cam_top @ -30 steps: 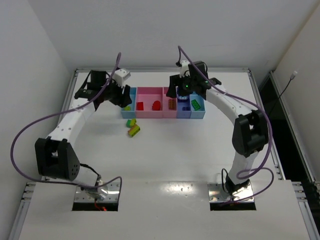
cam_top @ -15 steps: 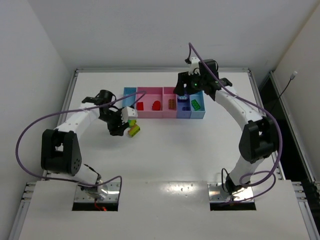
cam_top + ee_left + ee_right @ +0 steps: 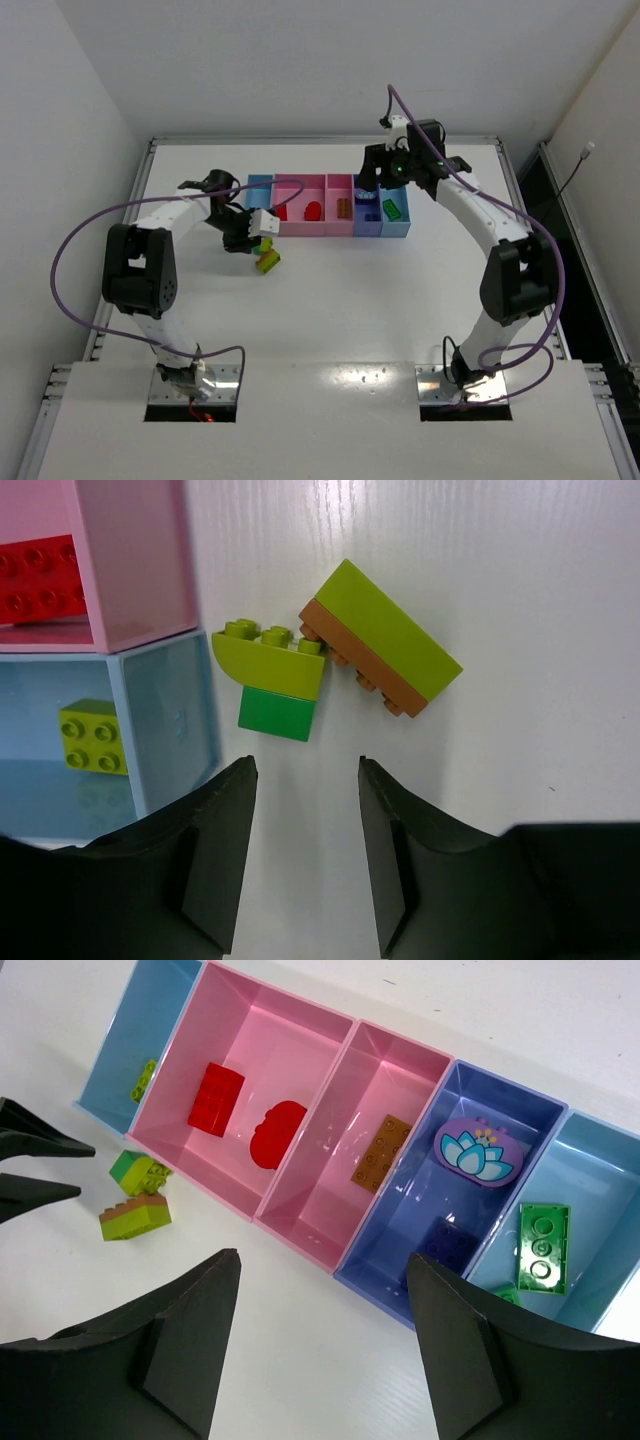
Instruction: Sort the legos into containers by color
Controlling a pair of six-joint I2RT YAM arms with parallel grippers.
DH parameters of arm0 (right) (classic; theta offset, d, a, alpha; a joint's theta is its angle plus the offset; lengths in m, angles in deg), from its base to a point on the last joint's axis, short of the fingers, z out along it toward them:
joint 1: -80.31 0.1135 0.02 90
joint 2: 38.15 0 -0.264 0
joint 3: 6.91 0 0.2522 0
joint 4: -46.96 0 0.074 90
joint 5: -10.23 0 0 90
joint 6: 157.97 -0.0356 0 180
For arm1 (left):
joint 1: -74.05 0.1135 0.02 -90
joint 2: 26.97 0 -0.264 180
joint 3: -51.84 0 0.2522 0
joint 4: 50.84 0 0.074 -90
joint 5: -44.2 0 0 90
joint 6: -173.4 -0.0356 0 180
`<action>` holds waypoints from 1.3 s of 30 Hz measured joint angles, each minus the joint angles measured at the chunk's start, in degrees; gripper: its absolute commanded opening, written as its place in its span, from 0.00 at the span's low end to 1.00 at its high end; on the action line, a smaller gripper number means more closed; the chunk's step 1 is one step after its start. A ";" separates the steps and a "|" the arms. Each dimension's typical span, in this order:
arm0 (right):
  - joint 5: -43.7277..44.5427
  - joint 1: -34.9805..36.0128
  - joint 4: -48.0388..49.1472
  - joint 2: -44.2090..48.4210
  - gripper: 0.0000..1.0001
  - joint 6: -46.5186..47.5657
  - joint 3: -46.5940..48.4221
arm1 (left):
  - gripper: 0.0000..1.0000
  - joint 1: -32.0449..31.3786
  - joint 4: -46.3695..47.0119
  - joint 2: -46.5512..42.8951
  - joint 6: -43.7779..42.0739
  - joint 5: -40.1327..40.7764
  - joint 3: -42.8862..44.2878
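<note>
Legos (image 3: pixel 216 1098) (two red) in wide pink tray (image 3: pixel 285 1055)

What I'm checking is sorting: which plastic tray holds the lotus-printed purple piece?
The periwinkle rectangular tray, between the narrow pink tray and the blue end tray.

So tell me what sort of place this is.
Probably a robotics lab test cell: the left arm and right arm are bolted to a white table boxed in by plain walls, with a row of trays and lego bricks staged for sorting.
</note>
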 measured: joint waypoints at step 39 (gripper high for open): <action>-1.25 -0.48 -0.09 -2.84 0.70 -0.02 0.00 | 0.54 -2.62 5.14 7.63 -2.97 -0.26 1.46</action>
